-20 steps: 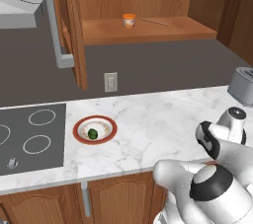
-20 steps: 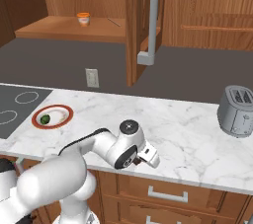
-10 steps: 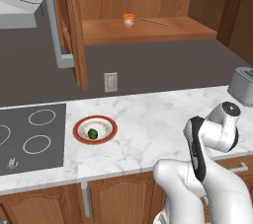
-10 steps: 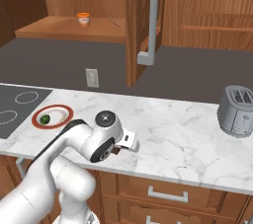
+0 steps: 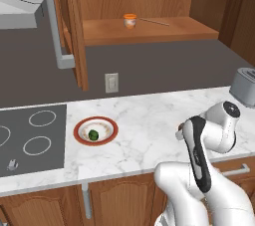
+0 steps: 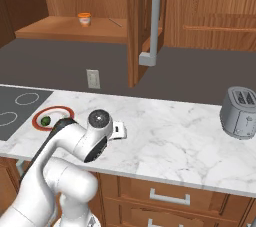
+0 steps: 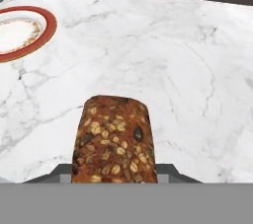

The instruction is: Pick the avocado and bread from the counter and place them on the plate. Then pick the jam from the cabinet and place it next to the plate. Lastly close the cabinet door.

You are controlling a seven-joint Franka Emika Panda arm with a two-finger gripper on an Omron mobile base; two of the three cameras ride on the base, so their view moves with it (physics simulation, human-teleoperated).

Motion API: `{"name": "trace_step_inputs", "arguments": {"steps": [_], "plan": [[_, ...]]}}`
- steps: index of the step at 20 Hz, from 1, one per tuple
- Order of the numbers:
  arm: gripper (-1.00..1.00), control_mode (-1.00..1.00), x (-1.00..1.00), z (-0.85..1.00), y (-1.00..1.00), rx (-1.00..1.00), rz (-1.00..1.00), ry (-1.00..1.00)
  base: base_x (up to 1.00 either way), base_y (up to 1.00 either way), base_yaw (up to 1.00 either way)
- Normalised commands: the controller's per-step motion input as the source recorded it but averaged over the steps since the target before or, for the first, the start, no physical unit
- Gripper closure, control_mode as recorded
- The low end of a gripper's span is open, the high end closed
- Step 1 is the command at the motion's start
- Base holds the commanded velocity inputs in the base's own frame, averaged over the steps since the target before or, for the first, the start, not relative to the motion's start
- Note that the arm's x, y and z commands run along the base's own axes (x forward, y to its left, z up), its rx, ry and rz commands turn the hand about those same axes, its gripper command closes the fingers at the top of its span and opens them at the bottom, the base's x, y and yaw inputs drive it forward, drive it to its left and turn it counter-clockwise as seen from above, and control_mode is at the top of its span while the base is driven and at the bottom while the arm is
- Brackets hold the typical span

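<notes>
White marble runs the width of the tabletop (image 5: 149,115), and I work over its front edge. Nearest to me, the gripper (image 7: 114,181) is clamped on the bread (image 7: 114,141), which fills the lower middle of the hand view as a seeded brown block standing up between the jaws, clear of the marble. I judge it light and fairly stiff at the crust but soft inside, so a hard squeeze would dent it; the flat long sides are the sensible place to hold, low on the loaf, as it seems to be held now. The rough crust should not slip.

Further left, near the edge of the stovetop (image 5: 30,138), sits the plate (image 5: 96,130) with the avocado (image 5: 92,134) already on it. That ball looks smooth and will roll, so I would set the bread beside it, not against it.

At the far right corner of the tabletop stands a toaster (image 6: 241,112). Furthest off, on the shelf of the cabinet (image 5: 149,28), the jam (image 5: 130,21) stands upright; a hard, slick jar, best taken around its body. The cabinet door (image 5: 74,26) hangs open.
</notes>
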Motion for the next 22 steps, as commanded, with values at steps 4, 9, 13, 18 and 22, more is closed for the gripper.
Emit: {"name": "trace_step_inputs", "arguments": {"steps": [4,9,13,18,22], "plan": [[1.0,-1.0,0.38,0.3,0.62,0.0,0.2,-0.01,0.0,0.0,0.0],[1.0,-1.0,0.55,0.24,0.49,0.0,0.18,0.0,0.0,0.0,0.0],[1.0,-1.0,0.63,0.12,0.65,-0.01,0.16,0.0,0.0,0.0,0.0],[1.0,-1.0,0.54,0.03,0.68,-0.01,0.14,0.0,0.0,0.0,0.0],[1.0,-1.0,0.49,0.09,0.84,-0.03,0.11,0.04,0.0,0.0,0.0]]}}
